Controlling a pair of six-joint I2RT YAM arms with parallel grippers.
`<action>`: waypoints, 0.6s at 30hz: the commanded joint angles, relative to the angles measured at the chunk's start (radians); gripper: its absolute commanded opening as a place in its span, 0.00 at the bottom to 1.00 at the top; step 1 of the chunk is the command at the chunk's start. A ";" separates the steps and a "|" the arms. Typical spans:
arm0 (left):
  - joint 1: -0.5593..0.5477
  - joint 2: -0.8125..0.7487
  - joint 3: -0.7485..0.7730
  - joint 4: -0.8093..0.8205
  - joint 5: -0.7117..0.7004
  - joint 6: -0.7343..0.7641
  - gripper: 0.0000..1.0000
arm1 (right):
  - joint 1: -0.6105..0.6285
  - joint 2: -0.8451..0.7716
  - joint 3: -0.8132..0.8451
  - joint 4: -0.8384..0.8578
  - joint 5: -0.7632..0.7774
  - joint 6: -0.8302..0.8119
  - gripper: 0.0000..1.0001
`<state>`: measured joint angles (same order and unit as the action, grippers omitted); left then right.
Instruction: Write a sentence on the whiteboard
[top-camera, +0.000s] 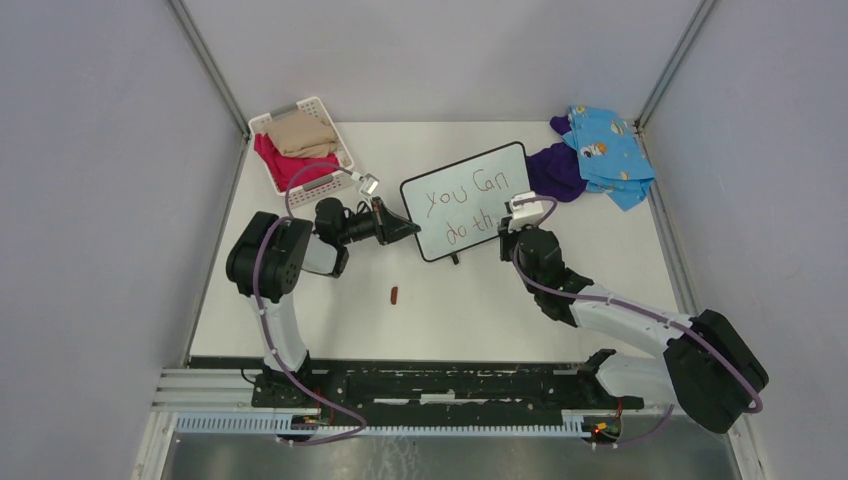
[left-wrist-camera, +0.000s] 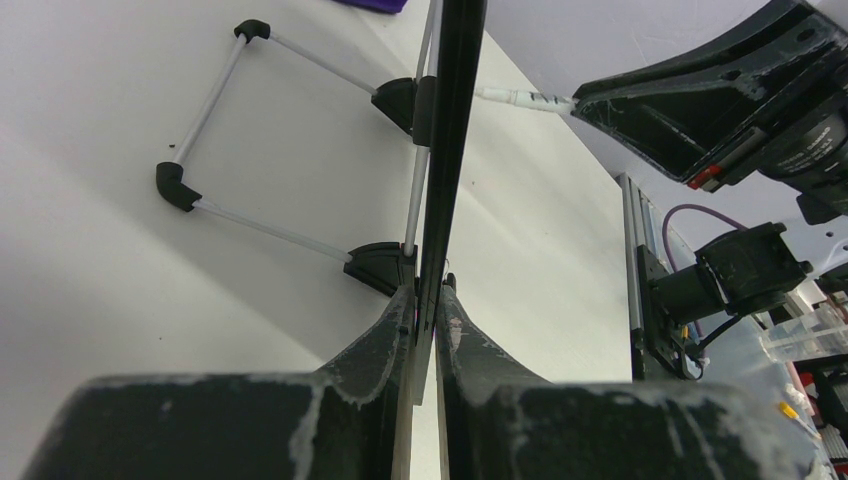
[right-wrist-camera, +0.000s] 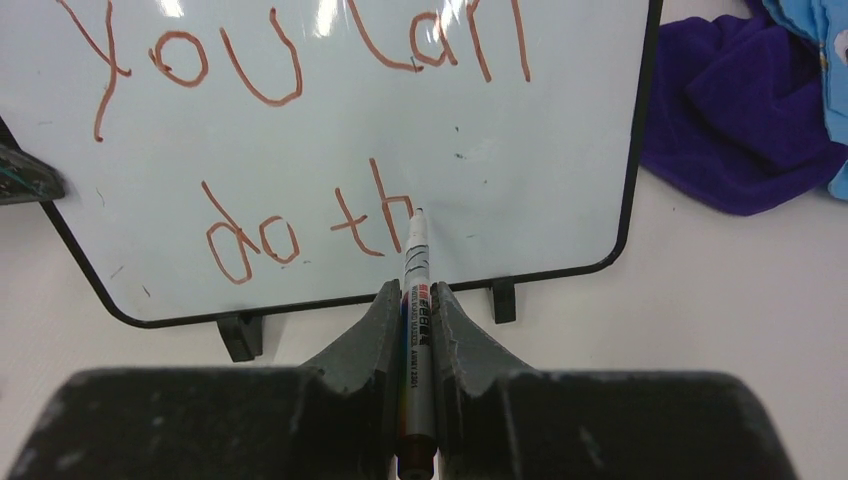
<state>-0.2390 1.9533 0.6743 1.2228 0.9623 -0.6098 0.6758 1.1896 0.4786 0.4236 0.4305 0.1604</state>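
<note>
The left arm (top-camera: 268, 262) and right arm (top-camera: 632, 322) are black-and-white, with purple cables (top-camera: 262, 300) and white-scuffed black jaws.

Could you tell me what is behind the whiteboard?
A stand of white rods and black corner joints, resting on the table, props the whiteboard. From above, the board hides it.

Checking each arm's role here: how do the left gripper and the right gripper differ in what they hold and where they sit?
The left gripper clamps the whiteboard by its edge; the right gripper is shut on a marker. The left gripper sits edge-on to the board, while the right gripper faces its written front. Both have their jaws closed on something.
</note>
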 joint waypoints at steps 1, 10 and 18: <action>-0.008 0.007 -0.007 -0.118 -0.013 0.051 0.12 | -0.009 -0.003 0.078 0.026 0.011 0.005 0.00; -0.008 0.009 -0.005 -0.120 -0.014 0.053 0.12 | -0.016 0.022 0.098 0.030 0.005 0.001 0.00; -0.008 0.009 -0.004 -0.126 -0.013 0.056 0.12 | -0.021 0.019 0.059 0.037 0.004 0.012 0.00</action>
<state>-0.2390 1.9533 0.6743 1.2205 0.9623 -0.6090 0.6598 1.2118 0.5411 0.4232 0.4278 0.1608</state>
